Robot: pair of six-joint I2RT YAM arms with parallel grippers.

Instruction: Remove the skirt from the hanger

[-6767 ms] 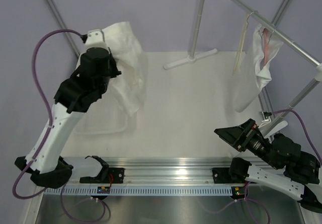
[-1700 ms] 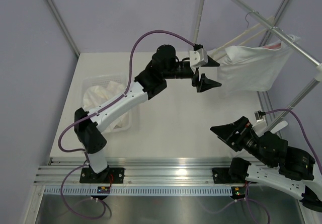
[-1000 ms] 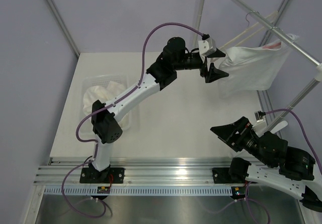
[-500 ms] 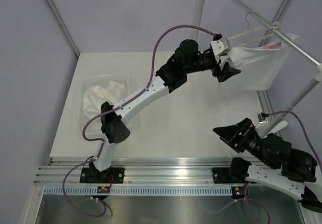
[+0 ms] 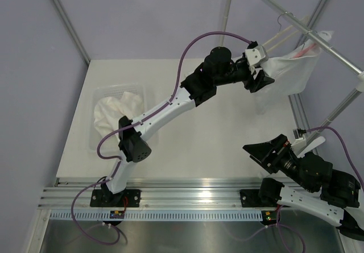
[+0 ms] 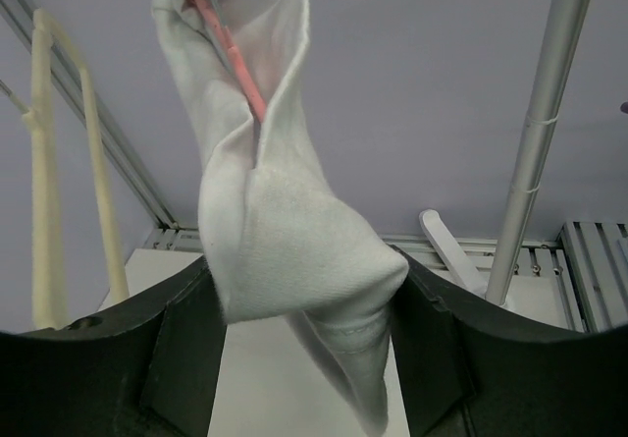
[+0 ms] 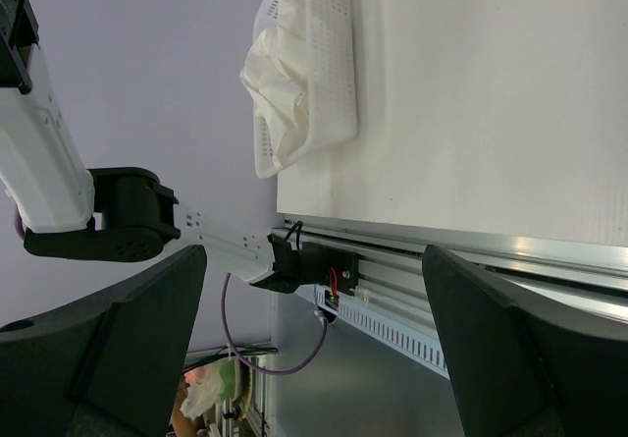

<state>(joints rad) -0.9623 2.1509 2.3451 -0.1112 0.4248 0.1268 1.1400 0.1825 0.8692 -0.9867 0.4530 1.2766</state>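
Left gripper (image 5: pixel 263 75) closing on a white skirt (image 5: pixel 293 74) that hangs from a clothes rail (image 5: pixel 335 55) at the table's far right corner.
At the left, a white perforated basket (image 5: pixel 116 87) sits on the table and holds crumpled white cloth (image 5: pixel 114 113) that rises over its rim. The left arm reaches across the table, and the wrist view shows the skirt's bunched fabric filling the gap between its dark fingers (image 6: pixel 167 358), touching both. The skirt is plain white and is pulled sideways into folds. It covers nearly all of its hanger, leaving only a pink-red strip (image 6: pixel 231 49) showing at the top, so how it is fastened cannot be told. A bare cream hanger (image 6: pixel 44 162) hangs just beside it. At the near right, the right gripper (image 5: pixel 264 150) holds nothing, its fingers spread wide and well apart from the skirt. That arm is partly cut off by the frame edge.
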